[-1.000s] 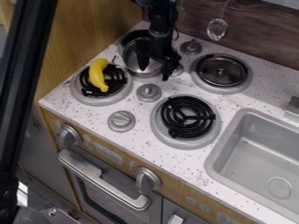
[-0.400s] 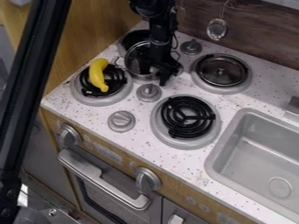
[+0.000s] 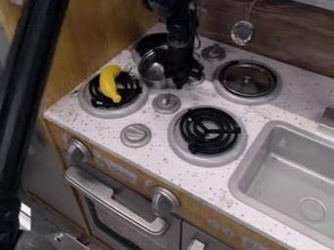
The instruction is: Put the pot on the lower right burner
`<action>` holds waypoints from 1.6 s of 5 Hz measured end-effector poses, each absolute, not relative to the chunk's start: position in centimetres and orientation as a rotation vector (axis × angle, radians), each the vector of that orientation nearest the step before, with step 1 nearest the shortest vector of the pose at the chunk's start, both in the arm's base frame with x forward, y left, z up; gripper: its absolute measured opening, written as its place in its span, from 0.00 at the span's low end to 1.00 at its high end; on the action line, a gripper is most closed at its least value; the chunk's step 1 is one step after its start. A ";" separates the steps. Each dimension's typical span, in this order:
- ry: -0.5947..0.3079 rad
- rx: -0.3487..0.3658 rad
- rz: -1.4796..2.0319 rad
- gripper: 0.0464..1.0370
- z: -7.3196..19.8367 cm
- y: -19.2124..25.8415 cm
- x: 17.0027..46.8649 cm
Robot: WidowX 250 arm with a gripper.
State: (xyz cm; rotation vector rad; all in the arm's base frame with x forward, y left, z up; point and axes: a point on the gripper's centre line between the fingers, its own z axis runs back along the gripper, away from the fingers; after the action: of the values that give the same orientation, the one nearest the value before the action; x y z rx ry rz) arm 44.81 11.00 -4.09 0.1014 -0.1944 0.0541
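Watching remotely, I've got speckled white bench point(image 3: 225, 183), grainy brown wood panel point(image 3: 293, 51), smooth grey sink point(image 3: 281, 188) with rounded corners. Lower right burner point(image 3: 210, 131) is black coil in grey ring. Curvy yellow banana point(image 3: 109, 83) lies on lower left burner point(image 3: 110, 112). Pot point(image 3: 151, 71) looks round, shiny, metallic, up at upper left burner point(image 3: 147, 42), partly hidden by pincer point(image 3: 177, 82). Honestly can't tell if pincer's wide, narrow or gripping.

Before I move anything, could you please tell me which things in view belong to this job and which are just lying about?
Part of the job:
- metal pot, toward the upper left
- gripper, at the pot
- lower right burner, the pot's destination

Just lying about:
- yellow banana, on the lower left burner
- round lid-like piece, upper right burner
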 end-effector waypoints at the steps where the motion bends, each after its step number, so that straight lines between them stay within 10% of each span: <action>1: -0.227 0.086 0.041 0.04 -1.5 9.3 42.9; 4: -0.158 0.112 -0.144 0.03 -2.5 0.5 33.3; 8: -0.146 0.121 -0.262 0.03 -5.9 -4.8 34.4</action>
State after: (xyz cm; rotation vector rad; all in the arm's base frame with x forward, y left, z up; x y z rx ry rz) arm 34.36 -4.85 -5.88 0.1210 -0.1458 -0.2617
